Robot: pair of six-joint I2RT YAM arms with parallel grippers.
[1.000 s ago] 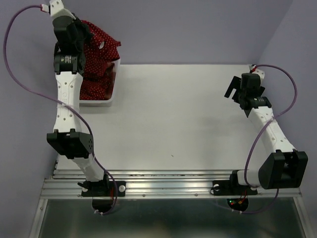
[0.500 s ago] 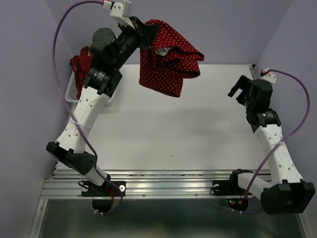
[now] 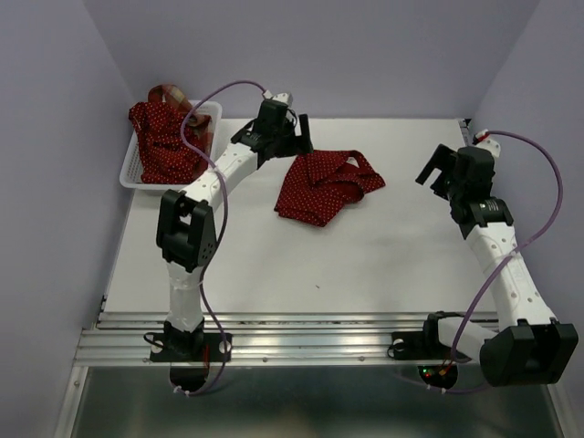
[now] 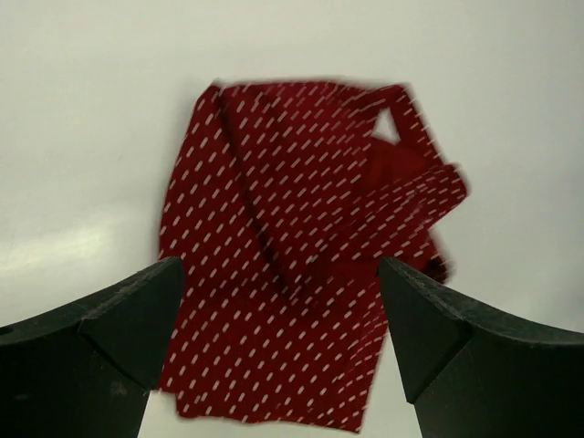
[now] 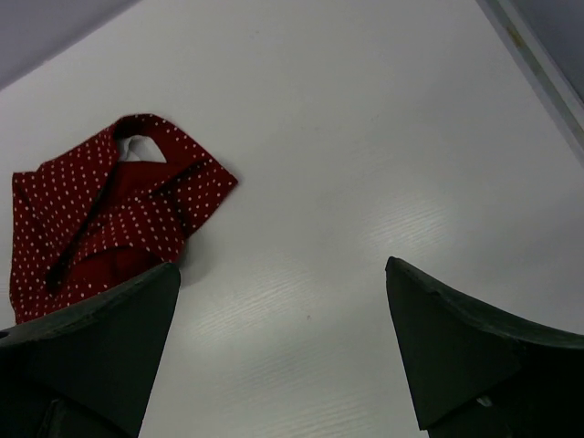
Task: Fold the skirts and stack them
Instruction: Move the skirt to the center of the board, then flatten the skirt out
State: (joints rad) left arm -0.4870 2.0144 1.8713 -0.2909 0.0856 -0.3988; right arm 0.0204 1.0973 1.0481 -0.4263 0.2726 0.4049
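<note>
light: bright, even | glare: soft sheen on table | blur: skirt dots streaked

Dark red skirt with tiny white dots, mid-table. Far left, white lattice basket: second dark red white-dotted skirt, red-and-cream plaid skirt behind. Table white. Walls pale lavender. Left arm, right arm: white, black joints.

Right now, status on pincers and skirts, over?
Left pincer open over one dotted skirt, crumpled on table. Right pincer open, empty. Other skirts in basket. Nothing in the way.
</note>
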